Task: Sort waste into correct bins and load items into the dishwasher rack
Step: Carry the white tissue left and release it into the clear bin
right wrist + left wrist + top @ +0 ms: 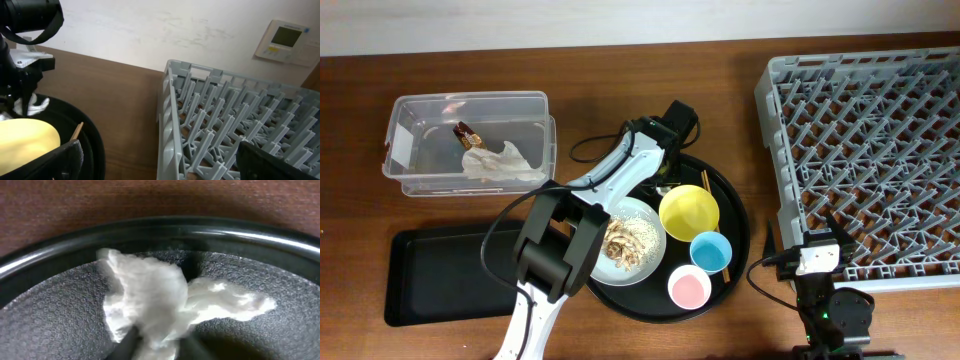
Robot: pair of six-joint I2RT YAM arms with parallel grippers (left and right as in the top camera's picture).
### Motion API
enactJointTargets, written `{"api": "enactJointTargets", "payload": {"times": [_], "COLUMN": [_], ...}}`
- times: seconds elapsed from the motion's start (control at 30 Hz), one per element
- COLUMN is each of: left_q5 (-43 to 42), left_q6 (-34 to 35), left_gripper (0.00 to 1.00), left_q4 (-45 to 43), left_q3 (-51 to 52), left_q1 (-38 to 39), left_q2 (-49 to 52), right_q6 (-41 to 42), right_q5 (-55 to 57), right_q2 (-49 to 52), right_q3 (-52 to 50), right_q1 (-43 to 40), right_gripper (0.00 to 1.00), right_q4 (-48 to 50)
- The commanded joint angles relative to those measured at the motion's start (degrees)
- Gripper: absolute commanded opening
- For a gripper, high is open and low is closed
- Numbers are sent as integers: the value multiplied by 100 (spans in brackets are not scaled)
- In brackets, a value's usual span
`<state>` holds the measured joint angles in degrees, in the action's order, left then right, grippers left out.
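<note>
- My left hand (159,347) is down at the far rim of the round black tray (740,240). Its fingers (125,342) are clenched on a white paper wad (150,300) that lies on the tray's pebbled floor. The wrist view is blurred, but the wad narrows down between the two dark tips.
- My right hand (157,152) is released, its fingers spread wide with nothing between them. It hangs at the near left corner of the dishwasher rack (865,130).
- The rack sits on the right side of the desk (620,70), well apart from the bins.
- The clear tub (410,175) stands at the far left. Inside it lie a crumpled paper (500,165) and a gold-brown wrapper (468,133), touching each other.
- The shallow black rectangular tray (430,280) lies in front of the tub, near the left edge of the desk.
- The grey-green plate (655,235) rests on the left part of the round tray, partly under my left arm. The food scraps (623,245) are piled on it.
- The yellow bowl (689,212) stands upright just right of the plate, touching or nearly touching its edge.
- The blue cup (709,250) stands in front of the bowl, mouth up, and the pink cup (689,288) stands in front of that, near the tray's front rim.
- The chopsticks (705,180) run front to back on the tray. They show behind the bowl and again beside the blue cup, and the middle is hidden under the dishes.
</note>
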<state>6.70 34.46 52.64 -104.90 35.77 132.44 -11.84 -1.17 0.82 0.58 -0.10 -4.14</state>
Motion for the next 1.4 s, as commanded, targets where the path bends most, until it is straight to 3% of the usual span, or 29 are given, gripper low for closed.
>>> {"api": "enactJointTargets", "payload": {"times": [0.0,0.2,0.43,0.8,0.87,0.93,0.97,1.03,1.2,1.37], "left_q5": [254,496,1543,1543,1541,1539,1541,1541,1541,1082], "left_q6": [-17,-17,-15,-15,-15,-15,-15,-17,-15,-9], "left_gripper": [1,1,1,3,9,27,40,77,91,91], "left_q4": [149,664,599,531,531,546,595,673,953,1565], "left_q3": [-44,-444,-470,-470,-466,-463,-463,-463,-466,-466], "left_q1": [-20,-321,-1204,-2710,-2892,-3067,-3185,-3296,-3528,-3862], "left_q2": [68,-570,-1436,-1471,-1471,-1460,-1453,-1449,-1451,-1523], "right_q6": [24,24,26,26,26,26,26,26,26,26], "right_q5": [-52,-50,-50,-50,-52,-52,-52,-52,-52,-50], "right_q2": [-17,-17,-17,-17,-17,-17,-17,-17,-17,-17], "right_q3": [-26,-26,-26,-26,-26,-26,-26,-26,-26,-26], "right_q1": [-31,-31,-31,-31,-31,-31,-31,-31,-31,-31], "right_gripper": [99,98,99,98,99,99,99,99,99,99], "right_q4": [-26,-24,-24,-24,-26,-24,-24,-24,-24,-24]}}
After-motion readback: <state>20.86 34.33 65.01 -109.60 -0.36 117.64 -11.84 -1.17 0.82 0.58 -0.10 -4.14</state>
